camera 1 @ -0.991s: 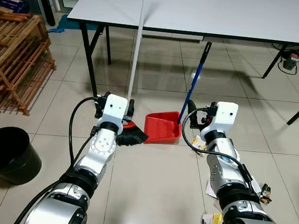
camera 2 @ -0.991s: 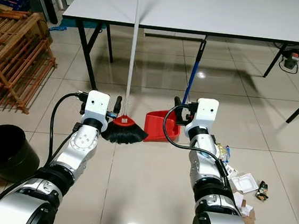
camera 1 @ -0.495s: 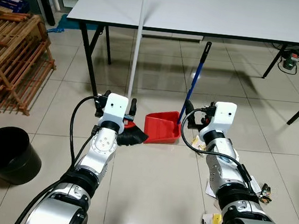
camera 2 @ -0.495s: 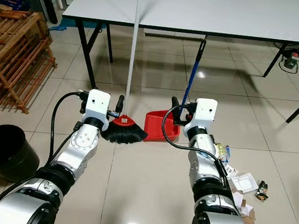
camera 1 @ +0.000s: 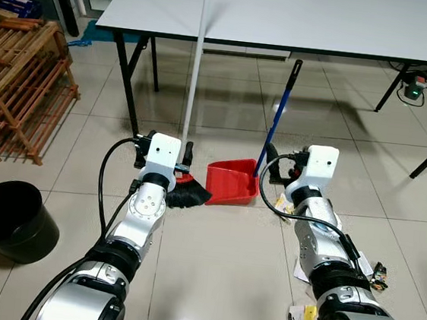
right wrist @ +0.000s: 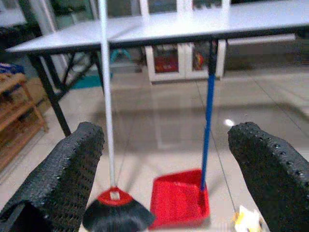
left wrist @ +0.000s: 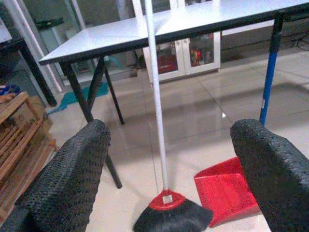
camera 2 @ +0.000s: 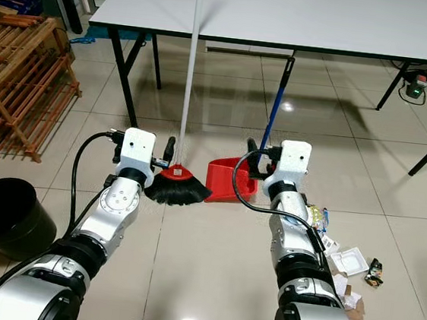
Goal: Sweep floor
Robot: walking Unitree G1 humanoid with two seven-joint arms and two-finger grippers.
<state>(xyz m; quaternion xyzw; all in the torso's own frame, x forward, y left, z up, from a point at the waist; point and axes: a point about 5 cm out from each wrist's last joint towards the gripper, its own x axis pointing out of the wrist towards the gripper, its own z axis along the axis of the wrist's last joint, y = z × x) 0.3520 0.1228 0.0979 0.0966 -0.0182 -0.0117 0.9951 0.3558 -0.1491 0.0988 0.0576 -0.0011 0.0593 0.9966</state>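
Nothing much has shifted since a moment ago; both arms hold their pose. Left gripper (left wrist: 169,164) fingers (left wrist: 65,179) are spread apart and empty, the broom (left wrist: 166,212) standing just beyond them against the counter (camera 2: 305,17). Right gripper (right wrist: 169,169) fingers (right wrist: 60,174) are likewise released, the red dustpan (right wrist: 178,203) just ahead on the floor (camera 2: 202,266), scraps of litter (camera 2: 344,262) beside that arm.
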